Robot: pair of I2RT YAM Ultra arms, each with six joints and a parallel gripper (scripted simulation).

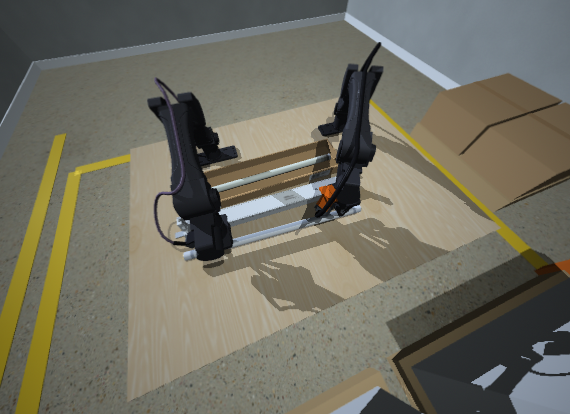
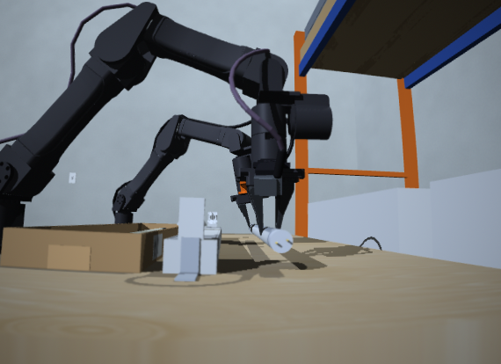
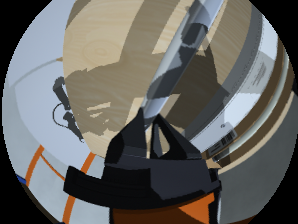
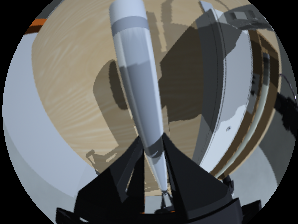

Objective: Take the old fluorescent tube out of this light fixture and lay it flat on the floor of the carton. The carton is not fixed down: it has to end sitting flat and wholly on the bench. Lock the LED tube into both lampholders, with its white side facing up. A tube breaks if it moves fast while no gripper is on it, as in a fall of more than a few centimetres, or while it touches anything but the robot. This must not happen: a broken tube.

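The LED tube (image 1: 280, 229) is a long pale tube lying level just above the bench, in front of the white fixture (image 1: 270, 203). My right gripper (image 1: 210, 248) is shut on its near end, where the pinned cap (image 2: 274, 239) sticks out past the fingers (image 2: 264, 227). My left gripper (image 1: 335, 208) is shut on the far end. The right wrist view shows the tube (image 4: 140, 83) running away from the fingers; the left wrist view shows the tube (image 3: 180, 63) between the fingers (image 3: 154, 132). The old tube (image 1: 272, 172) lies inside the carton (image 1: 270, 178). The fixture's lampholder (image 2: 191, 238) stands empty.
The open brown carton (image 2: 83, 247) sits flat on the bench behind the fixture. An orange and blue shelf rack (image 2: 352, 98) stands beyond the bench. Cardboard boxes (image 1: 495, 131) lie on the floor off the bench.
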